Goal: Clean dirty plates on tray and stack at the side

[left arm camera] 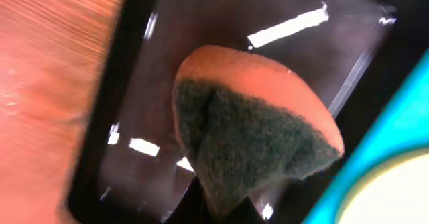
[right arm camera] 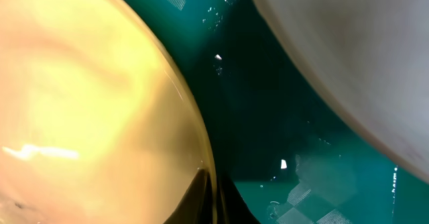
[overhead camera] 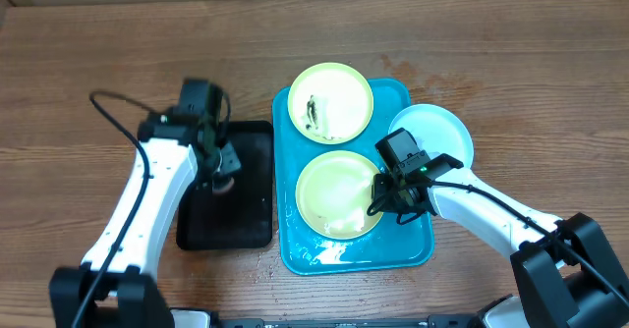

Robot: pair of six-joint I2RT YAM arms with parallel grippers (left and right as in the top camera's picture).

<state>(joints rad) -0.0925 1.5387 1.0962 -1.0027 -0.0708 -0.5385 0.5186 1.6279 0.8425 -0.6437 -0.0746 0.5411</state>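
Note:
The turquoise tray (overhead camera: 295, 254) holds two yellow-green plates. The far plate (overhead camera: 334, 92) has a dark smear left of its centre. The near plate (overhead camera: 334, 195) shows no smear. My right gripper (overhead camera: 385, 195) is shut on the near plate's right rim; in the right wrist view the fingers (right arm camera: 214, 197) pinch the rim of this plate (right arm camera: 87, 96) above the tray (right arm camera: 268, 117). The light blue plate (overhead camera: 437, 132) lies at the tray's right edge, with no smear visible, and shows in the right wrist view (right arm camera: 348, 56). My left gripper (overhead camera: 222, 179) is shut on an orange-and-green sponge (left arm camera: 255, 130).
A black tray (overhead camera: 246, 215) lies left of the turquoise tray, under the sponge; it also shows in the left wrist view (left arm camera: 201, 23), with the turquoise tray's edge (left arm camera: 385, 133) beside it. Water beads wet the turquoise tray. Wooden tabletop (overhead camera: 79, 82) surrounds everything.

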